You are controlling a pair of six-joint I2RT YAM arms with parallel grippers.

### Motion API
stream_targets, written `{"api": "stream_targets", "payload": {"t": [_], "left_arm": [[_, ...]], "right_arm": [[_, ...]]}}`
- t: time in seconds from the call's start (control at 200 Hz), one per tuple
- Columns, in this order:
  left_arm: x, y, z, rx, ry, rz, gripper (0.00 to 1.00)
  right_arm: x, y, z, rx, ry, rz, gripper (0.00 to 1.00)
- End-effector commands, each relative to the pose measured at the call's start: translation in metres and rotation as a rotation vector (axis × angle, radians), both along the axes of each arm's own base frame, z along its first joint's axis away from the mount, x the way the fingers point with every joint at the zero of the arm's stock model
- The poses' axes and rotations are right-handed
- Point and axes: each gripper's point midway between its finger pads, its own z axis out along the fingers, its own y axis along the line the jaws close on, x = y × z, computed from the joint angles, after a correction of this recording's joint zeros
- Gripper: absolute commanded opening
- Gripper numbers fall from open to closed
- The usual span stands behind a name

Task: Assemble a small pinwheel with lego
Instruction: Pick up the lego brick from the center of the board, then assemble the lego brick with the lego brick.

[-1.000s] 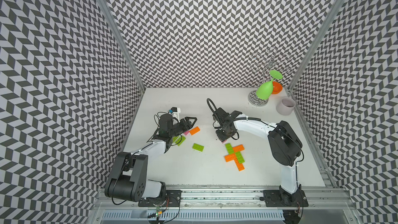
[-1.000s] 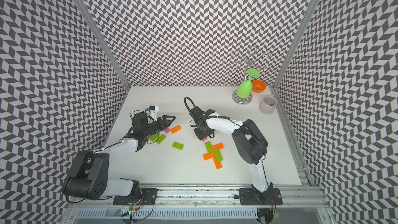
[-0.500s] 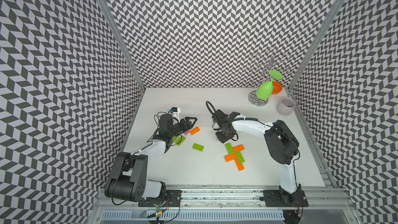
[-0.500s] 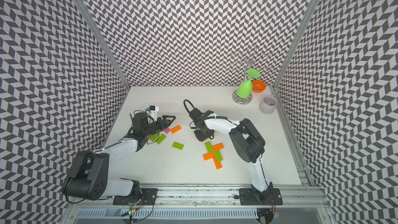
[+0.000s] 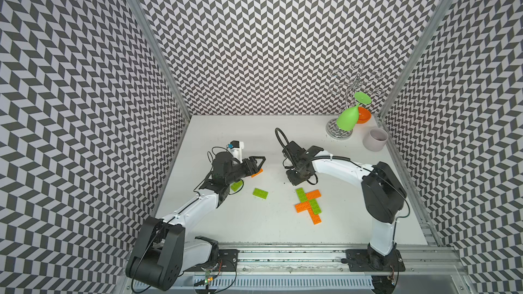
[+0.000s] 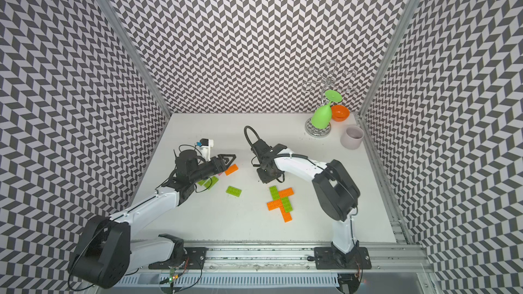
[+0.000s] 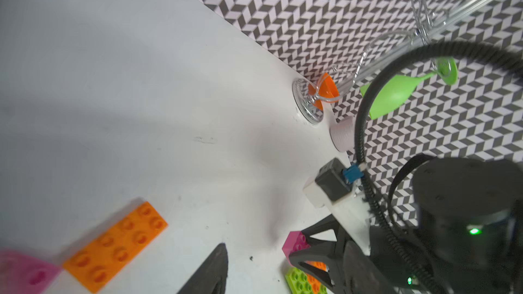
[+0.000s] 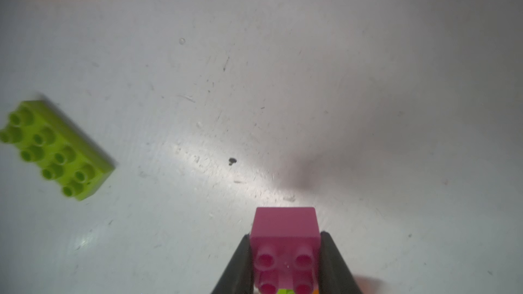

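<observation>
In the right wrist view my right gripper (image 8: 285, 237) is shut on a small pink square lego brick (image 8: 285, 227), studs facing the camera, low over the white table. In both top views that gripper (image 5: 295, 178) (image 6: 267, 176) hides the pink brick and sits just beyond the cross of lime and orange bricks (image 5: 308, 202) (image 6: 281, 202). My left gripper (image 5: 259, 164) (image 6: 229, 162) stands open over a loose orange brick (image 5: 257, 173) (image 7: 116, 246), holding nothing. A loose lime brick (image 5: 260, 193) (image 8: 56, 148) lies between the arms. Another lime brick (image 5: 236, 185) lies partly under the left wrist.
A wire glass rack with a green glass (image 5: 346, 120), an orange bowl (image 5: 363, 115) and a grey cup (image 5: 375, 139) stand in the far right corner. Another pink brick (image 7: 25, 272) lies beside the orange one. Patterned walls close three sides; a metal rail (image 5: 283, 250) runs along the front.
The right jaws have closed on the pink brick, and that gripper has shifted slightly. The left arm has moved; the loose bricks have not.
</observation>
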Motion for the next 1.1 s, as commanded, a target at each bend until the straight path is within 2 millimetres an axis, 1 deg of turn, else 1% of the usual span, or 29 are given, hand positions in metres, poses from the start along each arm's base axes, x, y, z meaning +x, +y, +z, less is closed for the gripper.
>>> {"api": "stream_targets", "payload": {"t": [0.0, 0.085, 0.175, 0.245, 0.32, 0.411, 0.526, 0.881, 1.097], "left_arm": [[-0.032, -0.015, -0.031, 0.103, 0.037, -0.028, 0.65], [-0.056, -0.035, -0.041, 0.120, 0.044, -0.074, 0.65], [-0.077, -0.052, -0.050, 0.119, 0.050, -0.117, 0.66], [-0.089, -0.062, -0.058, 0.110, 0.065, -0.142, 0.66], [-0.097, -0.070, -0.064, 0.111, 0.080, -0.167, 0.66], [-0.100, -0.075, -0.069, 0.120, 0.089, -0.177, 0.66], [-0.099, -0.078, -0.069, 0.122, 0.089, -0.181, 0.66], [-0.098, -0.078, -0.070, 0.137, 0.086, -0.184, 0.66], [-0.098, -0.079, -0.070, 0.141, 0.084, -0.185, 0.65]], "right_arm": [[-0.017, -0.014, 0.025, 0.053, -0.023, -0.066, 0.28], [-0.040, -0.028, 0.017, 0.050, 0.025, -0.082, 0.27], [-0.059, -0.038, 0.007, 0.044, 0.059, -0.087, 0.26], [-0.070, -0.041, 0.000, 0.037, 0.082, -0.078, 0.25], [-0.076, -0.040, -0.004, 0.033, 0.092, -0.069, 0.24], [-0.078, -0.038, -0.007, 0.022, 0.096, -0.063, 0.23], [-0.078, -0.037, -0.011, 0.013, 0.101, -0.063, 0.23], [-0.074, -0.040, -0.023, -0.027, 0.098, -0.081, 0.21], [-0.077, -0.044, -0.033, -0.049, 0.114, -0.095, 0.20]]}}
